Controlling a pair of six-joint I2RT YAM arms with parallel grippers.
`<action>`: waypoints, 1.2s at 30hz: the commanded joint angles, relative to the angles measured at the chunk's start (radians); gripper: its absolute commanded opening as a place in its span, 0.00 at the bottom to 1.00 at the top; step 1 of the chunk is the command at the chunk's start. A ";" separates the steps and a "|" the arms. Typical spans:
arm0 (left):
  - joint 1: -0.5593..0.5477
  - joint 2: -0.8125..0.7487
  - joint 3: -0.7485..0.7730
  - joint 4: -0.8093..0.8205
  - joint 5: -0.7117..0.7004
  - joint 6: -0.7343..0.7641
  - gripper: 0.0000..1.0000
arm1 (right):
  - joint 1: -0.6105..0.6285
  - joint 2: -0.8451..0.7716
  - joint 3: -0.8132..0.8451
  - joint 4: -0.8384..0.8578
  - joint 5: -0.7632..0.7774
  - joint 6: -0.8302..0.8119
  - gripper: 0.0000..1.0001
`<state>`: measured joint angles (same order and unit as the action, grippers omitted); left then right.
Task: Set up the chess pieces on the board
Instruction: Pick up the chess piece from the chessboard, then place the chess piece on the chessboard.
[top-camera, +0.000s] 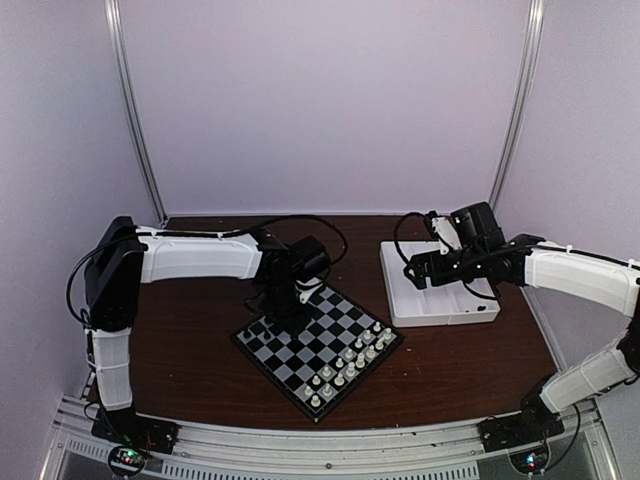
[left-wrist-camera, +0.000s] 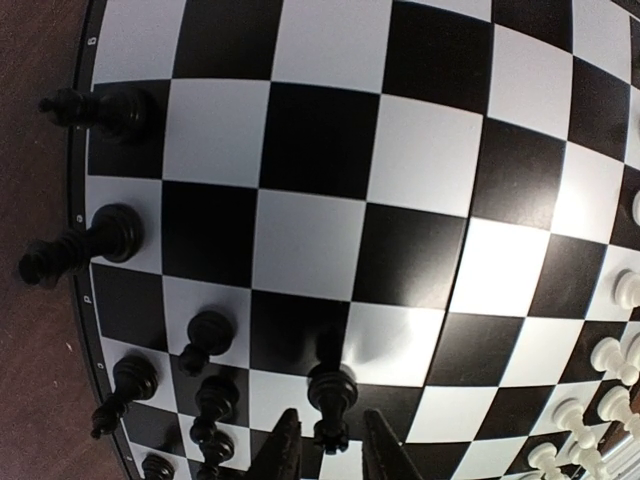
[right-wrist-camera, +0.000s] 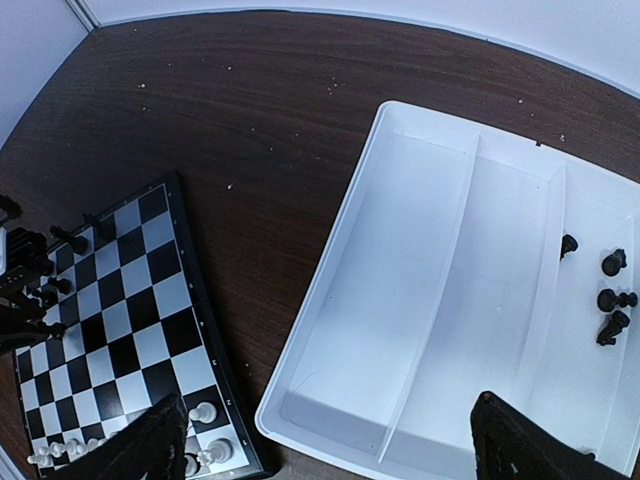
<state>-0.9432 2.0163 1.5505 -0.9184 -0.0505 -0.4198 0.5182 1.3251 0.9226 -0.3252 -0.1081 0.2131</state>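
Observation:
The board (top-camera: 318, 345) lies as a diamond in the middle of the table. Several black chess pieces (left-wrist-camera: 110, 235) stand along its left edge in the left wrist view. My left gripper (left-wrist-camera: 330, 440) is low over that edge (top-camera: 290, 300). Its fingers (left-wrist-camera: 285, 445) stand on either side of a tall black piece (left-wrist-camera: 332, 390) on the board, with a thin gap on each side. My right gripper (right-wrist-camera: 328, 410) is wide open and empty above the white tray (right-wrist-camera: 420, 300). Several loose black pieces (right-wrist-camera: 608, 300) lie in the tray's right compartment.
White chessmen (top-camera: 350, 365) fill the board's near-right rows and also show in the left wrist view (left-wrist-camera: 600, 400). The white tray (top-camera: 440, 310) sits right of the board on the dark wooden table (right-wrist-camera: 260, 130). White walls close in the back and sides.

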 joint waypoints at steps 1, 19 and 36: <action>-0.002 0.015 0.026 -0.015 -0.005 0.011 0.22 | -0.004 0.010 0.010 0.012 0.017 0.003 0.97; -0.002 0.027 0.063 -0.058 0.000 0.019 0.09 | -0.004 0.014 0.015 0.012 0.010 0.004 0.98; 0.024 0.071 0.322 -0.108 -0.097 0.142 0.05 | -0.005 0.002 0.017 0.003 0.009 0.006 0.97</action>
<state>-0.9379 2.0457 1.8034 -1.0210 -0.0990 -0.3351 0.5182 1.3300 0.9230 -0.3244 -0.1081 0.2138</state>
